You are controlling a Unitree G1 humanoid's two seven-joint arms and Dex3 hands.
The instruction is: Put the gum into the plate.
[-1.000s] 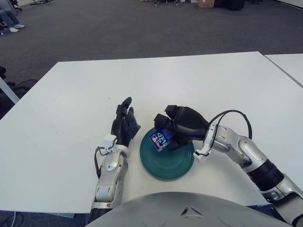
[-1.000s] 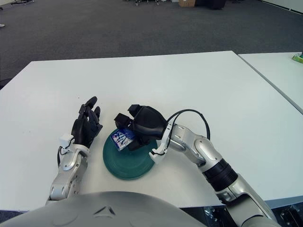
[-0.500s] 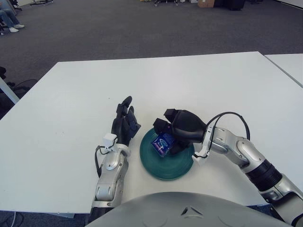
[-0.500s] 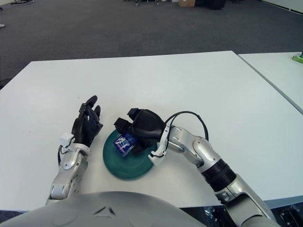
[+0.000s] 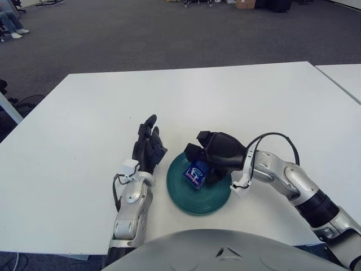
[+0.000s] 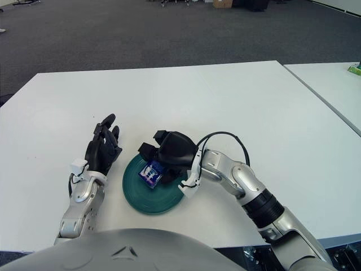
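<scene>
The black three-fingered right hand (image 5: 217, 160) pinches the small blue gum packet (image 5: 196, 173) directly over the round dark-green plate (image 5: 197, 195), the packet low inside the rim, perhaps touching. The left hand (image 5: 148, 148) is held open over the white table (image 5: 84, 113) beside the plate.

The right robot hand (image 5: 211, 161) covers the far right part of the green plate (image 5: 197, 197), and its black shell hides where its fingers meet the blue gum pack (image 5: 196, 172) (only the pack's left face shows). The print on that pack is too small to read. Whether the pack touches the plate's floor cannot be told. The robot's grey chest (image 6: 121, 251) masks the table's near edge (image 5: 51, 248) and the lower left forearm. The right arm (image 6: 271, 217) is cut off at the lower right corner. At the far left, a seated person (image 5: 10, 23) is cropped to legs and shoes.
</scene>
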